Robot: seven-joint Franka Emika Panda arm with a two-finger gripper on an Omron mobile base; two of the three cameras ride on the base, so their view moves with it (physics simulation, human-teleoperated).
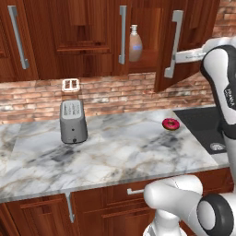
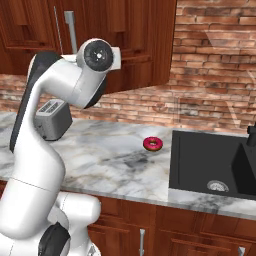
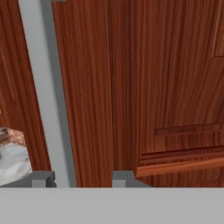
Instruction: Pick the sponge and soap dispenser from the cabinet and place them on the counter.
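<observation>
Claw (image 3: 78, 178) fingertips straddle grey bar handle (image 3: 43, 87) of cabinet door (image 3: 131, 87), not gripping it. Soap dispenser (image 1: 135, 44) upright on cabinet (image 1: 83, 37) shelf, 12 o'clock above worktop (image 1: 115, 152). Doughnut (image 1: 171, 123) at 3 o'clock.

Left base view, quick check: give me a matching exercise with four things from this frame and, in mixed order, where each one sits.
Things:
1. soap dispenser
2. doughnut
3. toaster
4. sink

Places:
A. on the counter, left part, near the brick wall
B. on the shelf inside the open cabinet
C. dark basin set into the counter at the right end
D. on the counter, just left of the sink

Pairs: 1-B, 2-D, 3-A, 4-C
</observation>
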